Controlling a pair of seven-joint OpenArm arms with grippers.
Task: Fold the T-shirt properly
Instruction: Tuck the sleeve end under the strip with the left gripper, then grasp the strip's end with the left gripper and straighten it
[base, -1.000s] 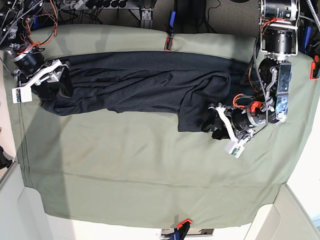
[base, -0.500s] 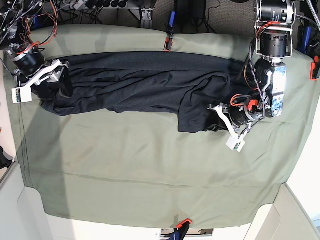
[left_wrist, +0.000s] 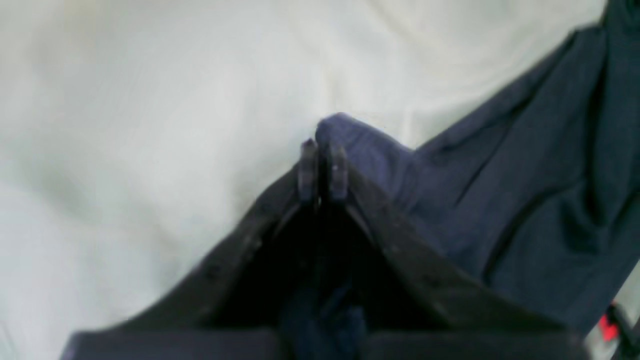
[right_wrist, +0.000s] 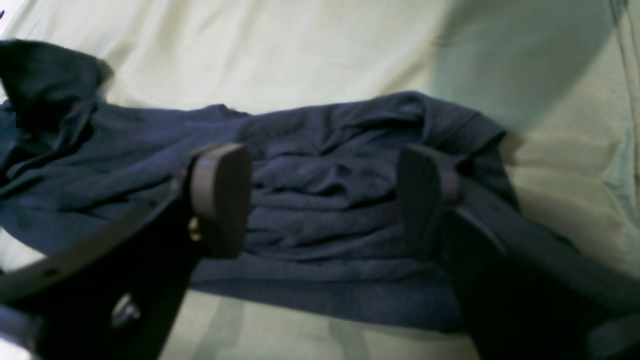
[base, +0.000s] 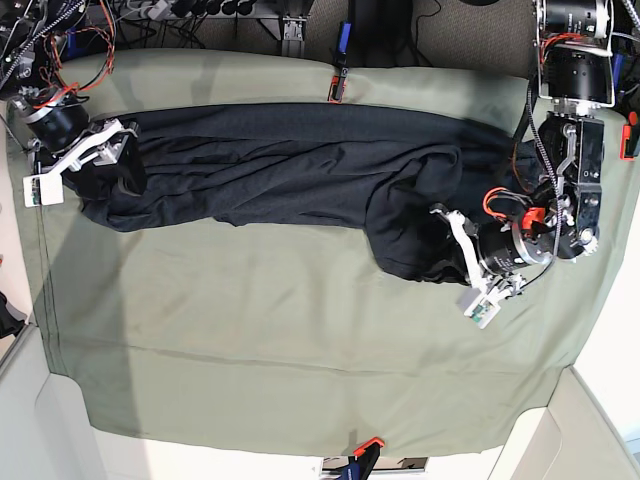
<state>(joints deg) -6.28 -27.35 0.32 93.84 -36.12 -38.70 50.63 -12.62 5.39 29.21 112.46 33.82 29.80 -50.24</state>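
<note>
The dark navy T-shirt (base: 280, 165) lies crumpled in a long band across the far half of the sage-green cloth (base: 300, 340). My left gripper (base: 441, 224) is at the shirt's right end, shut on a bunched fold of it. In the left wrist view its fingertips (left_wrist: 322, 167) are pressed together, with the T-shirt (left_wrist: 525, 200) humped just past them. My right gripper (base: 108, 152) hovers open over the shirt's left end. Its two pads (right_wrist: 222, 197) stand wide apart above the wrinkled T-shirt (right_wrist: 325, 200), with nothing between them.
Orange clamps hold the green cloth at the far edge (base: 336, 88) and the near edge (base: 366, 446). Cables and arm mounts crowd the far side. The near half of the cloth bears nothing. Pale table corners show at the lower left and lower right.
My left gripper has shut on the shirt's right end and risen a little, bunching that corner into a rounded lump. The right gripper has not moved.
</note>
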